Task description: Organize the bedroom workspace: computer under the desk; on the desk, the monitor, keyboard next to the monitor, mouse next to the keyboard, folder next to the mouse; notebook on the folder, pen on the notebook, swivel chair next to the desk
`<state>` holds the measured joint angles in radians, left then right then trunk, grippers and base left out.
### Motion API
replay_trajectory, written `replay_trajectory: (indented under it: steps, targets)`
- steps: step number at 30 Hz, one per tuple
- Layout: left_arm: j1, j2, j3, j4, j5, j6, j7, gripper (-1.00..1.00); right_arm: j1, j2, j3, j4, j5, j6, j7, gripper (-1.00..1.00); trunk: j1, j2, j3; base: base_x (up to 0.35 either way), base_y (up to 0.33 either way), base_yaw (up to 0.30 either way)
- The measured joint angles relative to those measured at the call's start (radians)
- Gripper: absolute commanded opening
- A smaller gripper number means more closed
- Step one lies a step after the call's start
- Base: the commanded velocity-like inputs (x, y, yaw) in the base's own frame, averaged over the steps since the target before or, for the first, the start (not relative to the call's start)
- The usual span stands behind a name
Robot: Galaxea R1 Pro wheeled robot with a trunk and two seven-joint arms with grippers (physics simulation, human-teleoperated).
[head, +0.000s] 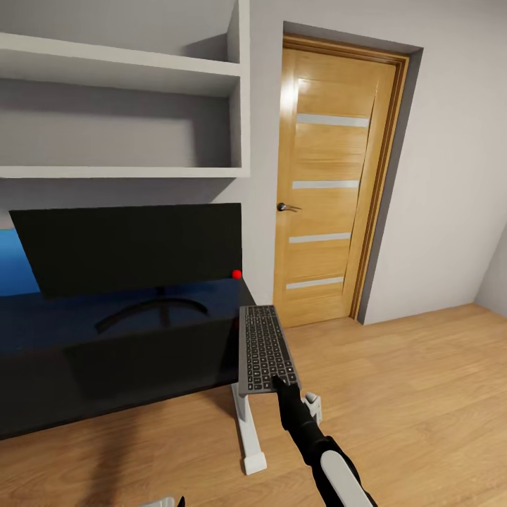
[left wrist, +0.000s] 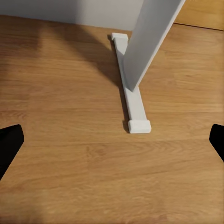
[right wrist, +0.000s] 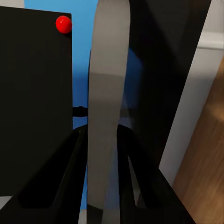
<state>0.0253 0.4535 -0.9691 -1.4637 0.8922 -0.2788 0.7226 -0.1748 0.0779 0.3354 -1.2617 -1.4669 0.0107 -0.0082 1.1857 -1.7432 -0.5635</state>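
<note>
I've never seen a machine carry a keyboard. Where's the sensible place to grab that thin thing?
By a short end, pinched across its thinness, as the right claw does now. The keyboard is slim and flat, so its fingers close on top and underside, coming from the end away from the desk.

black desk (head: 105,366), grey-edged black keyboard (head: 265,348)

No text, label, brand, number or sign can be read anywhere in these pictures. The keyboard (head: 265,350) shows pale marks on its keys, but they are too small to make out as letters.
</note>
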Motion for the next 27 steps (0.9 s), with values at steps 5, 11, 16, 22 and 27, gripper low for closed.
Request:
replay_trajectory:
  steps: [5, 11, 16, 22, 27]
  targets:
    - [0.0, -0.001, 0.0, 0.0, 0.0, 0.0, 0.0, 1.0, 0.0, 0.0, 0.0, 0.001, 0.002, -0.001, 0.001, -1.0, 0.0, 0.0, 0.0, 0.0, 0.0, 0.0]
    - [0.0, -0.001, 0.0, 0.001, 0.0, 0.0, 0.0, 1.0, 0.0, -0.001, 0.001, 0.001, 0.0, 0.0, 0.002, -1.0, 0.0, 0.0, 0.0, 0.0, 0.0, 0.0]
    - [0.0, -0.002, 0.0, 0.001, 0.0, 0.0, 0.0, 1.0, 0.0, 0.0, 0.002, 0.002, -0.001, -0.002, 0.003, -1.0, 0.0, 0.0, 0.0, 0.0, 0.0, 0.0]
    - [0.0, -0.002, 0.0, 0.001, 0.0, 0.0, 0.0, 1.0, 0.0, 0.004, 0.004, 0.032, -0.001, -0.002, -0.005, 1.0, 0.0, 0.0, 0.0, 0.0, 0.0, 0.0]
    - [0.0, -0.002, 0.0, 0.002, -0.001, 0.0, 0.0, 1.0, 0.0, 0.005, 0.004, 0.032, -0.002, -0.002, -0.005, 1.0, 0.0, 0.0, 0.0, 0.0, 0.0, 0.0]
